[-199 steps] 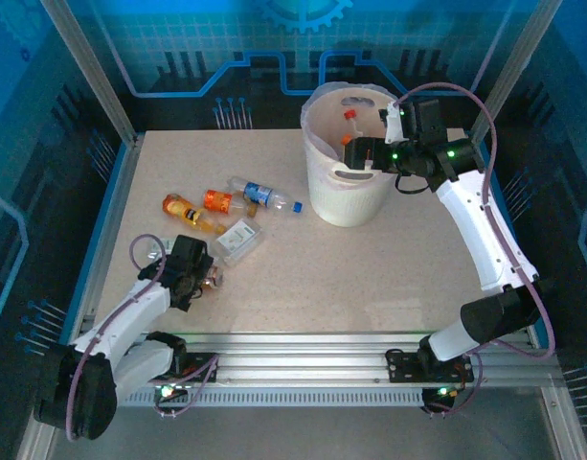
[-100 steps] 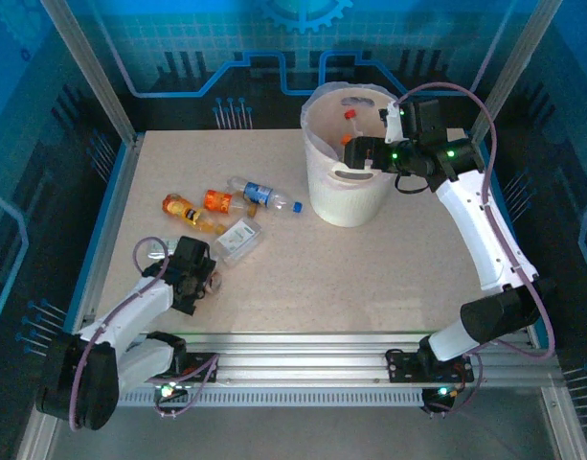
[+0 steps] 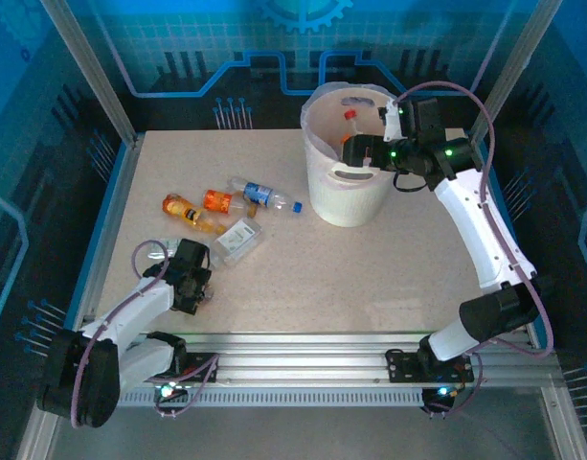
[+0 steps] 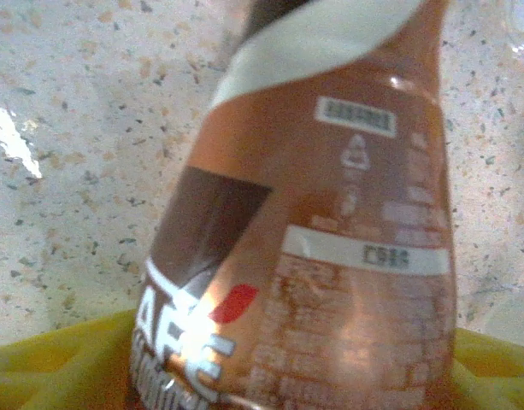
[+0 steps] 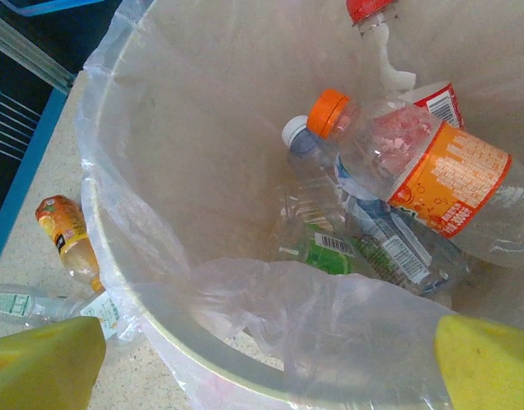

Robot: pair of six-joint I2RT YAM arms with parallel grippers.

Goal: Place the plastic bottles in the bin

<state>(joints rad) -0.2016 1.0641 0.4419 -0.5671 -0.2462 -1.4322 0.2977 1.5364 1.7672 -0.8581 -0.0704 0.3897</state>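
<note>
A speckled beige tabletop (image 3: pixel 370 259) sat inside a blue-walled enclosure, seen from above. Toward its far right stood the bin (image 3: pixel 346 206), a large round white bucket lined with a clear plastic bag. The right tool (image 3: pixel 355 150) hung over the bin's rim, its yellow fingers spread wide with nothing between them. The wrist camera looked down past that open tool (image 5: pixel 262 367) into the bin. Several bottles lay heaped there, among them an orange-labelled bottle (image 5: pixel 432 179) with an orange cap and a green-labelled bottle (image 5: pixel 347 252).

Near the left front of the tabletop, the left tool (image 3: pixel 190 278) was down at the surface. Its yellow fingers (image 4: pixel 48 367) were closing around a brown-labelled bottle (image 4: pixel 330 213) lying on the tabletop.

Between that tool and the bin lay a loose cluster of four more bottles. These were a crushed clear bottle (image 3: pixel 237 240), a blue-labelled bottle (image 3: pixel 262 196), an orange bottle (image 3: pixel 216 201) and a yellow-orange bottle (image 3: pixel 181 208).
</note>
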